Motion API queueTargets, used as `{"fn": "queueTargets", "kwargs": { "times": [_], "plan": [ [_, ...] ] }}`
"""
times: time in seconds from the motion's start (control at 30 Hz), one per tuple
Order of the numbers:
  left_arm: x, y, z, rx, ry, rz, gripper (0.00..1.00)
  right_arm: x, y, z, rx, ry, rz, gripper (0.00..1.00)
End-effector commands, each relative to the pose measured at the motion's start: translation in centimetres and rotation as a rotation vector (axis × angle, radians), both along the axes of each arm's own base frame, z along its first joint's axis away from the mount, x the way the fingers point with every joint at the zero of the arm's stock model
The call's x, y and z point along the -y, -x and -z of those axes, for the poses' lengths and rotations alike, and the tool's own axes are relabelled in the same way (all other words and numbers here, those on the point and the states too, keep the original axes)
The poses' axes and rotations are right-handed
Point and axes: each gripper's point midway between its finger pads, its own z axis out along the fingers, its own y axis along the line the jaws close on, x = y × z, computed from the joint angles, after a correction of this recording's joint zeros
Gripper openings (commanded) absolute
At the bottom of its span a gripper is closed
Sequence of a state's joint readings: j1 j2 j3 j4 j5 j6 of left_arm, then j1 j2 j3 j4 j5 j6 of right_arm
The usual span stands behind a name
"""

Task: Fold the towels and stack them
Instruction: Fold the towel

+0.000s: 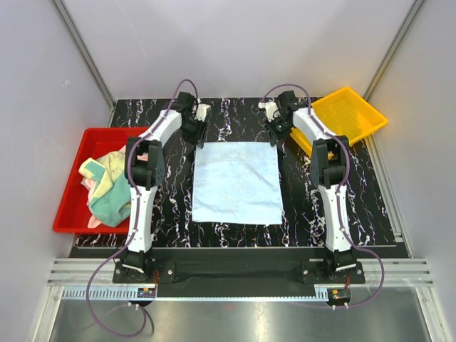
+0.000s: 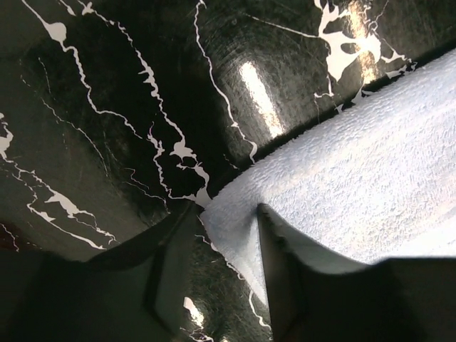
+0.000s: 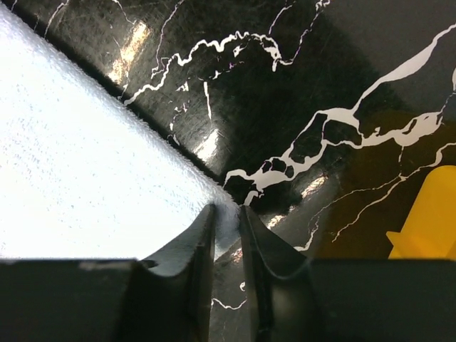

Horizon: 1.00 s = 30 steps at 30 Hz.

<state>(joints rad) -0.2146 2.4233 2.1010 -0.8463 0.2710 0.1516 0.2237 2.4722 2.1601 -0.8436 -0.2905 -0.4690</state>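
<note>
1. One light blue towel [image 1: 236,182] lies flat in the middle of the desk [image 1: 174,203]; its near edge lies loose.
2. At the left edge, one red tray [image 1: 70,206] holds a heap of towels [image 1: 108,187]; three colours show, maybe more beneath.
3. Two pincers work the far corners; the left pincer [image 2: 226,214] stands open astride its corner, gripping nothing; the right pincer [image 3: 228,210] is still closing on the corner's very tip, not yet gripping; a shallow bite could slip, and a one-sided lift would likely skew the fold.
4. One yellow tray [image 1: 349,114] sits at the far right corner.

You have one light blue towel [image 1: 237,183] spread flat, a near-square sheet, at the centre of the frame. At left-centre, crumpled towels [image 1: 108,187] in yellow-green, grey-green and peach-pink sit heaped together.
</note>
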Motion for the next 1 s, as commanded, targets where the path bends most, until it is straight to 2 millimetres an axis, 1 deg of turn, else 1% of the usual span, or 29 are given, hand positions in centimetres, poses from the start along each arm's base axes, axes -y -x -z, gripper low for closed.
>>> {"fn": "queueTargets", "kwargs": {
  "times": [0.0, 0.03, 0.13, 0.17, 0.2, 0.3, 0.33, 0.37, 0.4, 0.43, 0.47, 0.5, 0.53, 0.57, 0.6, 0.63, 0.67, 0.7, 0.73, 0.77, 0.8, 0.83, 0.87, 0.93, 0.97],
  "plan": [
    [-0.5, -0.8, 0.3, 0.013, -0.024, 0.023, 0.39, 0.6, 0.3, 0.7, -0.023, 0.017, -0.031, 0.26],
    [-0.4, -0.9, 0.2, 0.015, -0.022, 0.022, 0.36, 0.5, 0.3, 0.7, -0.02, 0.017, -0.037, 0.21],
    [-0.3, -1.3, -0.2, 0.036, -0.013, 0.023, 0.16, 0.3, -0.2, 0.3, 0.009, 0.012, -0.048, 0.13],
    [0.0, -1.4, -0.4, 0.04, -0.001, 0.03, 0.1, 0.3, -0.5, 0.1, 0.023, 0.005, -0.051, 0.08],
    [0.1, -1.5, -0.7, 0.048, 0.005, 0.037, 0.0, 0.2, -0.7, 0.0, 0.033, 0.004, -0.055, 0.07],
    [-0.1, -1.8, -1.1, 0.065, -0.004, 0.022, 0.0, 0.1, -1.5, -1.0, 0.076, 0.005, -0.064, 0.0],
    [-0.5, -2.3, -1.4, 0.086, -0.029, 0.007, 0.0, 0.2, -1.8, -1.7, 0.097, 0.009, -0.062, 0.0],
    [-0.7, -2.5, -2.2, 0.103, -0.037, -0.006, 0.0, 0.6, -2.7, -2.2, 0.135, 0.032, -0.037, 0.0],
    [-1.3, -2.8, -3.1, 0.135, -0.057, -0.022, 0.0, 1.0, -3.4, -3.3, 0.183, 0.044, -0.023, 0.0],
    [-1.4, -2.8, -2.7, 0.132, -0.064, -0.023, 0.0, 0.9, -3.2, -3.8, 0.186, 0.045, -0.027, 0.0],
    [-1.4, -2.9, -4.3, 0.166, -0.06, -0.024, 0.0, 1.0, -4.1, -4.6, 0.242, 0.05, -0.022, 0.0],
    [-1.5, -2.9, -4.9, 0.183, -0.062, -0.025, 0.0, 1.1, -3.8, -4.5, 0.247, 0.052, -0.027, 0.0],
    [-1.7, -3.3, -5.6, 0.216, -0.07, -0.035, 0.0, 1.1, -4.0, -6.2, 0.292, 0.044, -0.031, 0.0],
    [-1.9, -3.1, -6.7, 0.239, -0.068, -0.042, 0.0, 0.9, -4.6, -7.1, 0.339, 0.037, -0.038, 0.0],
    [-1.8, -3.3, -7.3, 0.266, -0.065, -0.045, 0.0, 0.9, -4.6, -7.3, 0.351, 0.037, -0.041, 0.0],
    [-2.0, -3.3, -7.9, 0.281, -0.069, -0.054, 0.0, 0.9, -4.7, -8.5, 0.38, 0.034, -0.043, 0.0],
    [-2.1, -3.2, -8.8, 0.297, -0.067, -0.058, 0.0, 1.0, -5.1, -9.1, 0.408, 0.037, -0.043, 0.0],
    [-2.0, -3.3, -9.4, 0.317, -0.063, -0.059, 0.0, 1.1, -5.1, -9.1, 0.415, 0.042, -0.044, 0.0],
    [-2.0, -3.3, -9.8, 0.327, -0.06, -0.058, 0.0, 1.1, -5.3, -10.0, 0.442, 0.039, -0.046, 0.0],
    [-2.1, -2.9, -10.5, 0.339, -0.059, -0.053, 0.0, 1.2, -5.3, -10.3, 0.456, 0.041, -0.05, 0.0],
    [-2.1, -3.0, -10.8, 0.354, -0.058, -0.051, 0.0, 1.2, -5.1, -10.1, 0.456, 0.045, -0.054, 0.0],
    [-2.2, -2.8, -11.7, 0.372, -0.057, -0.055, 0.0, 0.9, -5.2, -11.1, 0.486, 0.034, -0.063, 0.0],
    [-2.3, -2.6, -11.6, 0.372, -0.059, -0.054, 0.0, 1.0, -4.9, -10.8, 0.487, 0.036, -0.073, 0.0],
    [-2.3, -2.3, -12.7, 0.398, -0.059, -0.046, 0.0, 0.8, -5.0, -12.5, 0.544, 0.022, -0.085, 0.0],
    [-2.2, -2.0, -12.4, 0.392, -0.063, -0.043, 0.0, 0.9, -4.4, -11.9, 0.536, 0.023, -0.087, 0.0]
  ]
}}
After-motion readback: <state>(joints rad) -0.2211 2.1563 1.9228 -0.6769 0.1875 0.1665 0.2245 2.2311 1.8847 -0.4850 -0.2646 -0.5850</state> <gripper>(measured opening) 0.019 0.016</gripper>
